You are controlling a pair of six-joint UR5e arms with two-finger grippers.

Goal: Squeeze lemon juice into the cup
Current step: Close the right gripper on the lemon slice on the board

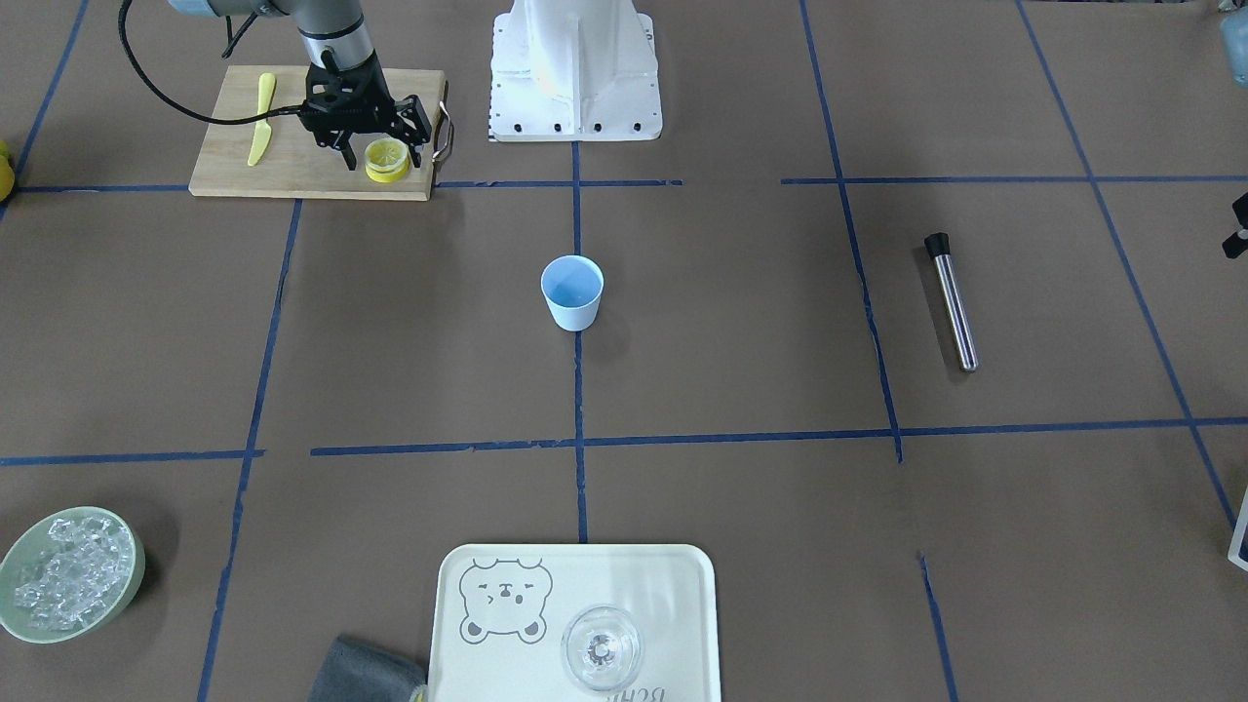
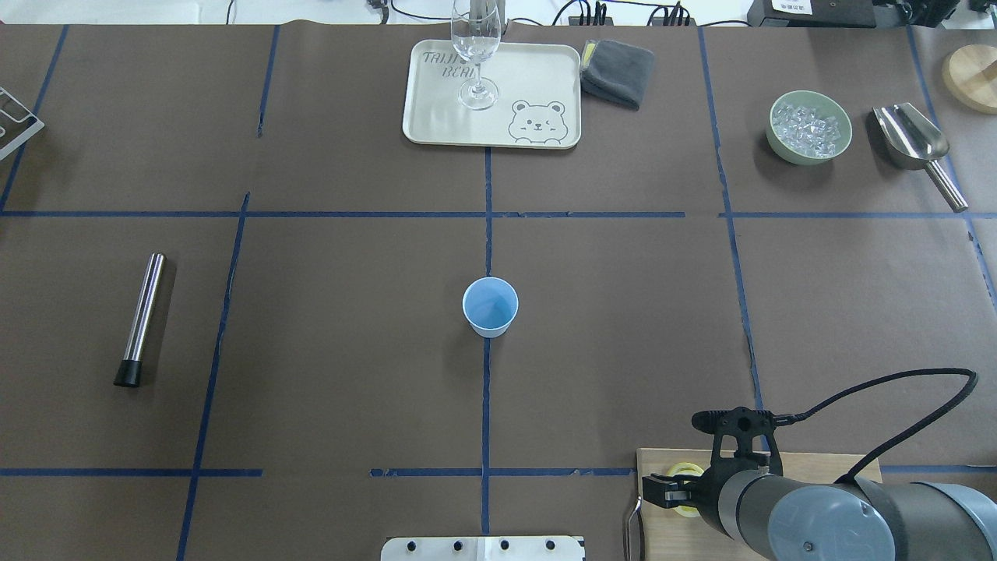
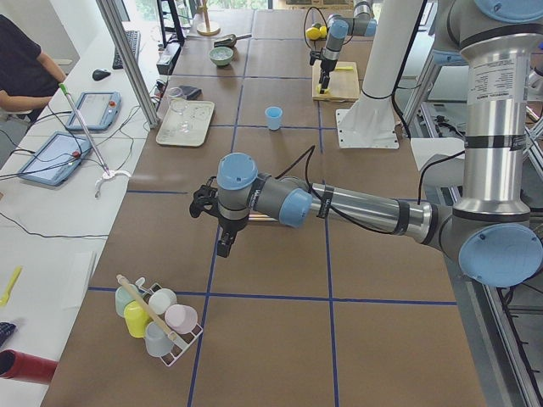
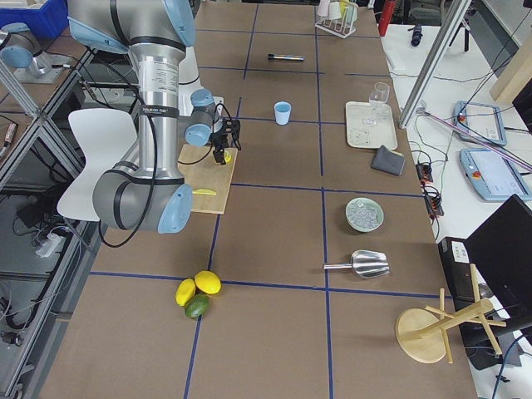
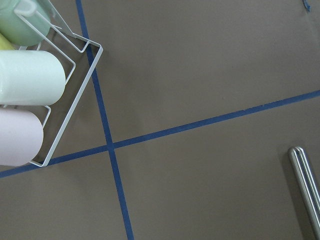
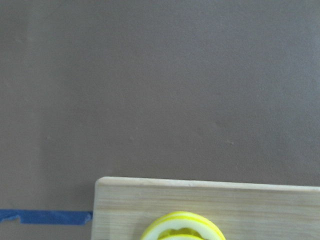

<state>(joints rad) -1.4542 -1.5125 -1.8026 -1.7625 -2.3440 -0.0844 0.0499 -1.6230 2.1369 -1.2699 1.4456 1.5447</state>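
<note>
A small stack of lemon slices [image 1: 387, 159] lies on the wooden cutting board [image 1: 283, 166], also low in the right wrist view [image 6: 182, 229]. My right gripper [image 1: 382, 156] is open over the board, its fingers standing on either side of the slices; whether they touch is unclear. It shows partly in the overhead view [image 2: 671, 491]. The light-blue cup [image 1: 572, 291] stands upright and empty at the table's middle [image 2: 490, 306], well away from the board. My left gripper [image 3: 222, 246] hangs over bare table at the far end; it is open.
A yellow plastic knife [image 1: 260, 117] lies on the board. A steel tube [image 1: 953, 302], a tray [image 1: 673, 585] with a stemmed glass [image 1: 602, 648], a green bowl of ice [image 1: 68, 572], a metal scoop [image 2: 911, 140] and a cup rack [image 5: 50, 75] stand around.
</note>
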